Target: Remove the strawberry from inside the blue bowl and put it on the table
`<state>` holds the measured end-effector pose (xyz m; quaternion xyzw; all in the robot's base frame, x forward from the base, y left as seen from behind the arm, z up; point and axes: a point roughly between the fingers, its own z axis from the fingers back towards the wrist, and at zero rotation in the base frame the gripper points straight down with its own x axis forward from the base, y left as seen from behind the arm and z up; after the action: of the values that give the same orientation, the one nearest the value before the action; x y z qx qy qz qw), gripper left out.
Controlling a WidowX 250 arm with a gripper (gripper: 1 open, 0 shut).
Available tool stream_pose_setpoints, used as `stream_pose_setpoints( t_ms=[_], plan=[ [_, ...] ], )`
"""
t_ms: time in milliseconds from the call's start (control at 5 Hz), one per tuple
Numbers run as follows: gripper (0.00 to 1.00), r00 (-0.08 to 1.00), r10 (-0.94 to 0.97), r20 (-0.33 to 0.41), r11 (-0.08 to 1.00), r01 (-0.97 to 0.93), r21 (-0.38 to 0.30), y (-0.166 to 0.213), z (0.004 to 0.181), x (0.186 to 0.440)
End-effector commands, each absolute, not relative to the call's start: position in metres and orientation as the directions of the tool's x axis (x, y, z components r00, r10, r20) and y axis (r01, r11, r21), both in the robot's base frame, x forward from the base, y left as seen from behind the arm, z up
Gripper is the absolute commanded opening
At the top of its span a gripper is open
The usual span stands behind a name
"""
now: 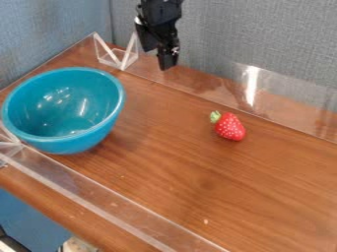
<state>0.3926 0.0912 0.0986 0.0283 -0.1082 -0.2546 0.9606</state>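
Observation:
The strawberry [230,126], red with a green cap, lies on the table [171,157] at the right, well apart from the bowl. The blue bowl [62,107] stands at the left with nothing in it. My gripper [165,59] hangs high at the back, above the far acrylic wall, between bowl and strawberry. Its dark fingers point down and hold nothing; they look close together, but I cannot tell if they are fully shut.
Low clear acrylic walls [263,94] edge the table at the back, front and left. The grey backdrop stands behind the far wall.

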Motion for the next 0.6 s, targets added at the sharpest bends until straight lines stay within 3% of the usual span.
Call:
stream_pose_setpoints(
  t_ms=[0,400],
  plan=[
    [1.0,0.827,-0.503,0.254,0.864,0.472,0.175,0.091,0.13,0.393],
    [1.0,0.843,-0.47,0.261,0.882,0.434,0.186,0.082,0.126,0.403]
  ],
)
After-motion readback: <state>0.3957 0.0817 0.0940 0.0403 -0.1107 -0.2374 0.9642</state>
